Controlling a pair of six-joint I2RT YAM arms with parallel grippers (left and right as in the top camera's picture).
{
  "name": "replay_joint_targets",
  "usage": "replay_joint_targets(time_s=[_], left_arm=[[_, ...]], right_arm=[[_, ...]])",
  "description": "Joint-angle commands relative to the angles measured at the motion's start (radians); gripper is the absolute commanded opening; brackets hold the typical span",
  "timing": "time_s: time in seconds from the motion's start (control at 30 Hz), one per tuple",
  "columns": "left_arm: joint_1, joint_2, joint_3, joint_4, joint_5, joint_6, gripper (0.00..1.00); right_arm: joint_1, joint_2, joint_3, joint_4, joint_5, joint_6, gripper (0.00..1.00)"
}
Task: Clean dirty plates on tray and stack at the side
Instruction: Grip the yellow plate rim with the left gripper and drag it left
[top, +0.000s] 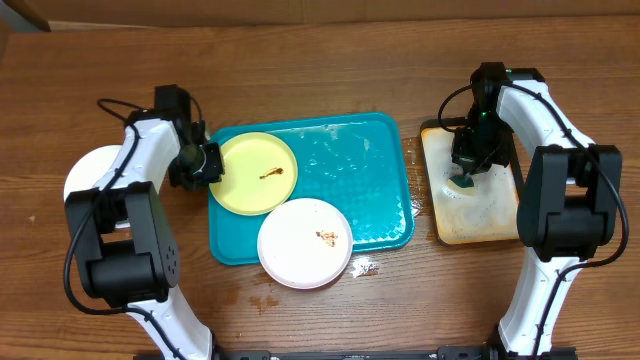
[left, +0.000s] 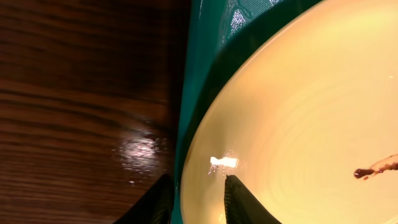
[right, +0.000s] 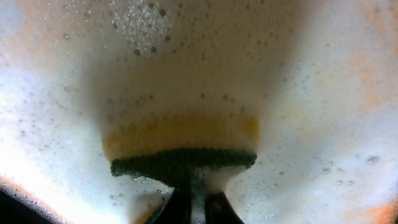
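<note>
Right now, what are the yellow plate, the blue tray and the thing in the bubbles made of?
Yellow plate: likely glazed ceramic or hard plastic; glossy, with a bright glint and faint rings.
Blue tray: plastic, probably; pebbled base, rounded moulded rim.
Sponge: soft yellow foam with a rough dark green scrubbing layer, sitting in white suds.

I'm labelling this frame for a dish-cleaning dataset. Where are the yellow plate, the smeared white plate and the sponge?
yellow plate (top: 245, 170): overhead view, bare surface left of its smear.
smeared white plate (top: 295, 250): overhead view, clean middle of its face.
sponge (right: 180, 134): right wrist view, yellow foam above the green scrub layer.
</note>
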Motion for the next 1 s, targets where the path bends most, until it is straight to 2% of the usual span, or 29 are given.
replay_joint_targets(time_s=[0.0,0.1,0.33,0.73,0.97], left_arm=[[-0.03,0.005,-0.007,-0.002,0.026,0.005,0.3],[-0.032,0.005,-0.006,-0.007,0.005,-0.012,0.36],[-0.031,0.005,-0.003,-0.011,0.003,-0.016,0.44],[-0.03,0.005,0.153,-0.077,-0.011,-0.008,0.44],[-0.031,0.006,0.161,-0.081,0.017,-0.008,0.44]], right_arm=[[-0.003,-0.02,-0.006,-0.006,-0.005,-0.011,0.04],[-0.003,-0.02,-0.006,-0.006,-0.005,-0.014,0.04],[-0.003,-0.02,-0.006,-0.006,-0.005,-0.014,0.04],[-0.003,-0.02,-0.006,-0.01,-0.005,-0.014,0.04],[-0.003,-0.02,-0.006,-0.011,-0.005,-0.014,0.04]])
